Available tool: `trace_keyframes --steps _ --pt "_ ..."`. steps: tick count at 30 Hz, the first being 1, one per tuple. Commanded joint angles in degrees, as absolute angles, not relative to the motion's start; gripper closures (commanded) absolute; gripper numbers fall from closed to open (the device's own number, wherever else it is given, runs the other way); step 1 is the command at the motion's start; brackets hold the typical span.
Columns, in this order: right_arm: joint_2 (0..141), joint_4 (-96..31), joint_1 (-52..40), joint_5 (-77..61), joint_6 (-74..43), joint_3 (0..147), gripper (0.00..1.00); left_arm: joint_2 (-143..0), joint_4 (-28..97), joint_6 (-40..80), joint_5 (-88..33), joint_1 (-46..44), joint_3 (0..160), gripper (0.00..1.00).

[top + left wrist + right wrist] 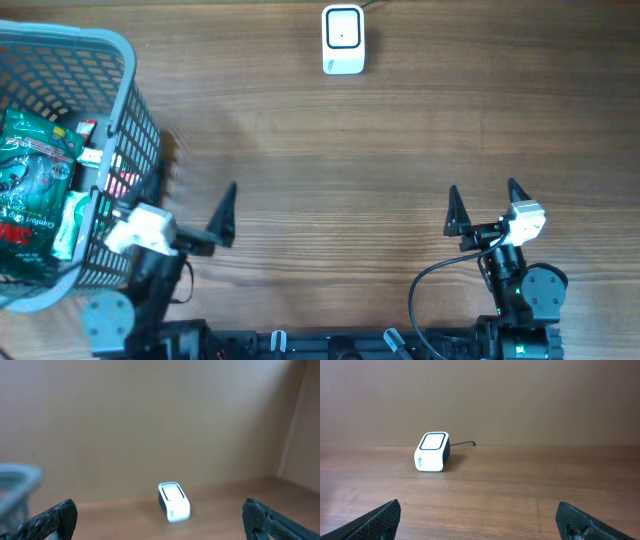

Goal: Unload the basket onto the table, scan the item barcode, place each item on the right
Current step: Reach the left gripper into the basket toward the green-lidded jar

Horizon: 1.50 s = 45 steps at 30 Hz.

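White barcode scanner (343, 40) faces up, ready; items wait in the basket (126, 62), left gripper (200, 174) and right gripper (483, 190) splayed, empty.

Spanning the whole overhead view: brown wood-grain tabletop (300, 130). Sitting directly on it near the far edge, about centre: small white box-shaped barcode scanner (343, 40), dark-trimmed, thin cable trailing behind. Standing at the left side, well apart: grey plastic lattice basket (135, 120).
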<state>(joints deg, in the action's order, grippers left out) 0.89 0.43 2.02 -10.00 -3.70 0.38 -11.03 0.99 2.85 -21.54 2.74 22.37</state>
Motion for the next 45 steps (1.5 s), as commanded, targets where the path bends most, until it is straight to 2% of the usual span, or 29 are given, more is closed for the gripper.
trace_keyframes --steps 1,5,7,10,13,15,17,21,26,31,36,39,45 --pt "0.43 0.62 2.15 -8.80 -4.51 0.30 0.00 -28.10 10.87 8.62 -8.86 2.74 43.44 0.00" --pt "0.43 0.64 2.15 -8.80 -4.51 0.30 0.00 -45.78 32.34 8.16 -14.39 2.74 70.37 0.00" --pt "0.43 0.62 2.15 -8.80 -4.51 0.30 0.00 -51.09 44.95 7.53 -16.88 2.74 77.91 0.00" --pt "0.43 0.64 2.15 -8.80 -4.49 0.30 0.00 -54.72 44.14 7.90 -17.02 2.83 79.22 0.00" --pt "0.43 0.62 2.15 -8.80 -4.51 0.30 0.00 -56.71 41.47 16.97 -5.30 5.04 84.68 0.00" --pt "0.43 0.62 2.15 -8.80 -4.51 0.30 0.00 -61.47 46.37 22.98 9.37 9.82 94.13 0.00" --pt "0.43 0.62 2.15 -8.80 -4.51 0.30 0.00 -66.92 55.05 27.73 15.33 16.16 101.43 0.00" --pt "0.43 0.62 2.15 -8.80 -4.51 0.30 0.00 -79.61 74.74 42.11 14.81 32.18 104.68 0.00" --pt "0.43 0.62 2.15 -8.80 -4.49 0.30 0.00 -92.90 85.82 44.42 8.80 37.39 103.37 0.00" --pt "0.43 0.62 2.15 -8.80 -4.51 0.30 0.00 -94.56 83.92 45.28 7.73 37.23 94.59 0.00" --pt "0.43 0.62 2.15 -8.80 -4.49 0.30 0.00 -94.56 72.90 45.17 2.81 37.23 79.07 0.00" --pt "0.43 0.62 2.15 -8.80 -4.54 0.30 0.00 -94.59 64.51 40.71 -2.37 37.23 72.01 0.00" --pt "0.43 0.62 2.15 -8.80 -4.49 0.30 0.01 -95.13 60.49 40.73 0.30 37.23 67.72 0.00"
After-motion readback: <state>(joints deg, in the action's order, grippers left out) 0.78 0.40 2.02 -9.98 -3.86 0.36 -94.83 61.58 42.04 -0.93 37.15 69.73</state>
